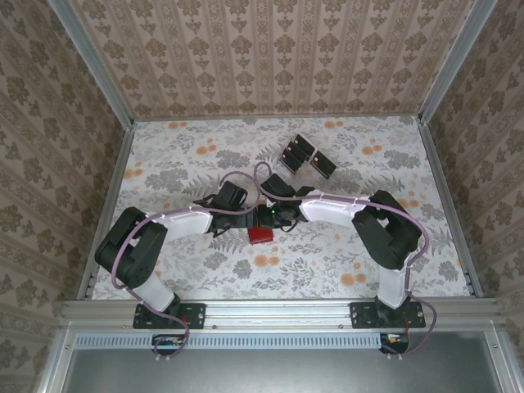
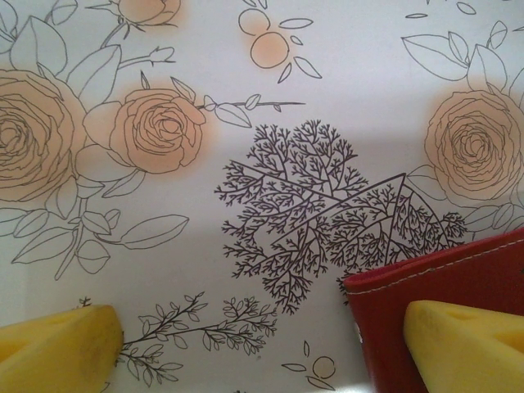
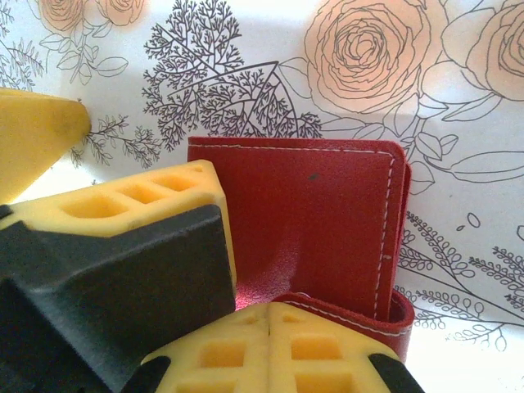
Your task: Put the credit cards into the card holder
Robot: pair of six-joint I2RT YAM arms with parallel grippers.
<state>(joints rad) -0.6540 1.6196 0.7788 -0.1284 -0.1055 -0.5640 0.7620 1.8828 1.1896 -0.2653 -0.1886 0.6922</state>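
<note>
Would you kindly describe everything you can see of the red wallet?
The wallet is small, roughly square, red and leather-like, with pale stitching along its rounded edges and a dark speck on top. It looks folded and lies on the floral table, near its middle. Its far edge curls up against the shut right gripper; one finger of the open left gripper hangs over a corner.

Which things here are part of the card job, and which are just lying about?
Job:
card holder, red, folded on the table
credit cards, black, far side
left hand, open, one finger over the holder's corner
right hand, shut at the holder's edge

Lying about:
clear rack the cards seem to stand in
flowered table cover
</note>
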